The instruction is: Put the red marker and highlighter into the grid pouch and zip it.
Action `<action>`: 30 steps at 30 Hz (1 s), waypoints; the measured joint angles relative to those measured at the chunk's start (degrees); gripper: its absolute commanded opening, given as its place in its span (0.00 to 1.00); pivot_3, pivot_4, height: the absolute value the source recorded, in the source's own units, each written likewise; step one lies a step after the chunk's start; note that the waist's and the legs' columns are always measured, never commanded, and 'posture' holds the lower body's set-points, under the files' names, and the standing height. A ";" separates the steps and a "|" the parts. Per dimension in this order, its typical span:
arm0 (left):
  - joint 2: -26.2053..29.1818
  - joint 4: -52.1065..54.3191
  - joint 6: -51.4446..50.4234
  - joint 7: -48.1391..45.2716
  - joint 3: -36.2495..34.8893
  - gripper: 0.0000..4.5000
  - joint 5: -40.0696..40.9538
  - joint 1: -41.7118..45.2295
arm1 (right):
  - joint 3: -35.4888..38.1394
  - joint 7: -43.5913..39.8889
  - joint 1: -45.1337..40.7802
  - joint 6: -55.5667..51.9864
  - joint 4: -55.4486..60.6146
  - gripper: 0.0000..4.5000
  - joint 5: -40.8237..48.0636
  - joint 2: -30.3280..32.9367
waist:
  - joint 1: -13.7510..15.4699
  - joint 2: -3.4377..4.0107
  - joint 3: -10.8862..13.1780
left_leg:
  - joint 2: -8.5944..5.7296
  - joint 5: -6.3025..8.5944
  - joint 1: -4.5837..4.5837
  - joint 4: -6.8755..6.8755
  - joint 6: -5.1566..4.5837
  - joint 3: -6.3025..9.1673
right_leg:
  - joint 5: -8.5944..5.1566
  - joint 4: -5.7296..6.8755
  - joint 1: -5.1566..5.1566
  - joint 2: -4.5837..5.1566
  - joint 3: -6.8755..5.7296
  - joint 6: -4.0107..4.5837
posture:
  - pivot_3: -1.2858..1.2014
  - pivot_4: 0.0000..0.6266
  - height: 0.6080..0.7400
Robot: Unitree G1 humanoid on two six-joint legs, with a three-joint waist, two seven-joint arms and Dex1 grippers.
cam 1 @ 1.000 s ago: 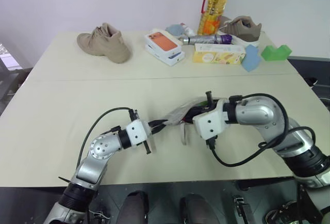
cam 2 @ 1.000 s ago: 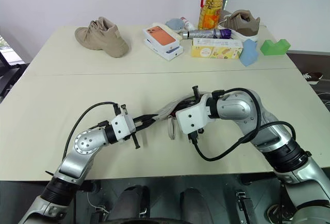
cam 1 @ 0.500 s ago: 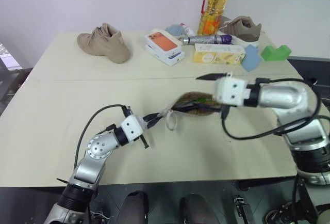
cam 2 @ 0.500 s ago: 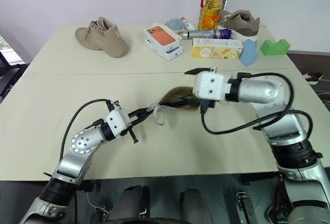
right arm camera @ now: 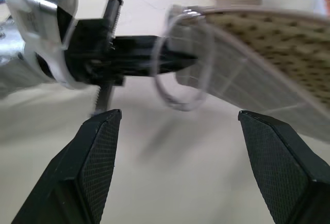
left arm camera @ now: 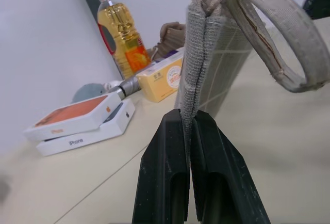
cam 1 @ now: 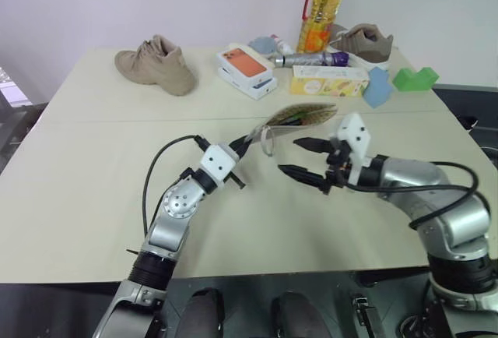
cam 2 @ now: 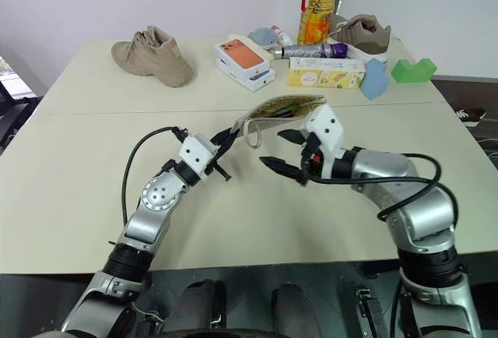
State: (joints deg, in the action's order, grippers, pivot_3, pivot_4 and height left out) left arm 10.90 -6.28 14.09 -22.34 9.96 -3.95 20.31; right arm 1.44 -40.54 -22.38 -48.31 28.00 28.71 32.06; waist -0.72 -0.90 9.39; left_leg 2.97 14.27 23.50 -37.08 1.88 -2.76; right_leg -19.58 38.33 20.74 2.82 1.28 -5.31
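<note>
Two hands had the grid pouch (cam 1: 299, 114) a second ago; now we see it lifted off the worktop (cam 1: 93, 159), hanging from our left hand (cam 1: 243, 148), clenched on one end. Our right hand (cam 1: 305, 157) has let go, fingers spread wide beside the ring pull (cam 1: 268, 139). We think the zipping comes next.
</note>
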 measured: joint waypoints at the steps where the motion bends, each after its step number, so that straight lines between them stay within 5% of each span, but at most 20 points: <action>1: -0.20 -0.11 0.15 0.30 0.00 0.00 -0.34 0.03 | -1.05 1.52 0.00 -0.24 0.00 0.84 -0.39 -0.96 | 0.00 0.00 0.00 | -0.01 0.00 0.00 0.00 0.00 -0.01 | 0.01 0.00 0.00 0.01 0.00 -0.02 | 0.52 0.24 1.00; 7: -0.34 -1.59 2.65 2.25 0.66 0.00 -3.62 0.29 | -4.42 8.24 -0.59 -1.48 -0.27 0.78 -0.62 -7.53 | 0.01 0.00 0.00 | -0.02 0.00 0.00 0.00 0.00 -0.03 | 0.02 0.00 0.02 0.00 -0.01 -0.04 | 0.52 0.24 1.00; 9: -0.46 -2.36 2.83 2.78 0.69 0.00 -4.34 0.48 | -5.05 9.92 -1.01 -1.93 -0.39 0.63 -0.43 -9.76 | 0.00 0.00 0.00 | -0.02 0.00 0.00 0.00 0.00 -0.03 | 0.02 0.00 0.02 0.00 -0.02 -0.04 | 0.52 0.24 1.00; 14: -0.81 -2.70 3.09 3.51 0.91 0.00 -4.61 0.58 | -5.39 12.44 -1.78 -2.61 -1.83 0.05 -0.38 -11.60 | 0.03 0.00 0.00 | -0.02 0.00 0.01 0.01 0.00 -0.03 | 0.02 -0.01 0.02 0.01 -0.02 -0.04 | 0.52 0.24 1.00; 15: -0.79 -2.70 3.13 3.63 0.91 0.00 -4.61 0.57 | -5.38 12.58 -1.86 -2.61 -1.95 0.01 -0.38 -11.58 | 0.01 0.00 0.00 | -0.02 0.00 0.01 0.01 0.00 -0.04 | 0.02 -0.02 0.02 0.01 -0.02 -0.04 | 0.52 0.24 1.00; 30: 4.27 -2.07 6.04 0.96 0.13 0.00 -2.98 -2.53 | 2.98 2.85 -2.48 2.76 -8.07 0.01 -0.36 6.78 | -0.09 -0.01 0.01 | -0.01 0.01 0.02 0.08 -0.02 -0.06 | 0.02 -0.08 0.03 0.03 -0.01 -0.03 | 0.52 0.24 1.00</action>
State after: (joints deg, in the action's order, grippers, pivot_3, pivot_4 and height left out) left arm 15.17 -8.36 20.14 -21.39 10.08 -6.94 17.78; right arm 4.42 -37.69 -24.87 -45.55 19.94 28.35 38.84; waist -0.80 -0.90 9.40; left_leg 2.96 14.28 23.52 -37.00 1.86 -2.82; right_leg -19.56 38.25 20.77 2.85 1.27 -5.34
